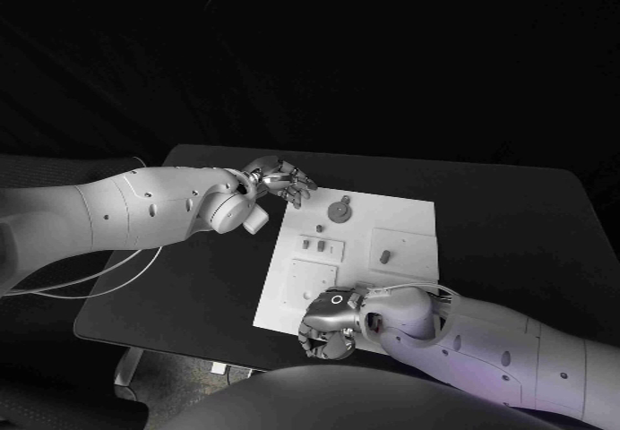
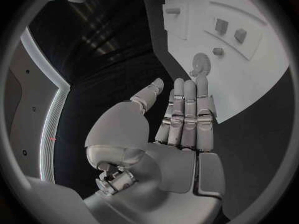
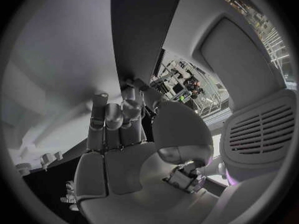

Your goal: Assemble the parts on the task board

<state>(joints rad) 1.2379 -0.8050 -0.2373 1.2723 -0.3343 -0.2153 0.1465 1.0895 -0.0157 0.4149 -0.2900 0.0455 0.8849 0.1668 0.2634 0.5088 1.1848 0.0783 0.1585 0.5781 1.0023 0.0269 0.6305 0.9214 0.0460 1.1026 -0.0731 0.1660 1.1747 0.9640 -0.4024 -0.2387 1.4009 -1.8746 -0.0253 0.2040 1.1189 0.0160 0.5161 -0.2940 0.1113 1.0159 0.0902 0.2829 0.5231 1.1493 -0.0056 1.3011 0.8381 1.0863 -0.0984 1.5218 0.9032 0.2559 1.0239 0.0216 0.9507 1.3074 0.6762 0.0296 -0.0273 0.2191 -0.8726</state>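
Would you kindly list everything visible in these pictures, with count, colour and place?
table: one, black, beneath everything.
task board: one, white, middle of the table.
round part: one, grey, at the board's far end, near the left hand.
small parts: a few, grey, across the board's middle.
left robot hand: one, silver, open, at the board's far corner.
right robot hand: one, silver, fingers curled in, at the board's near edge.

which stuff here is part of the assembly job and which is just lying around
Belongs to the job:
- task board
- round gear-like part on the board
- small parts on the board
- left hand, fingers apart, holding nothing
- right hand at the board's near edge

Just there:
- black table
- white cable
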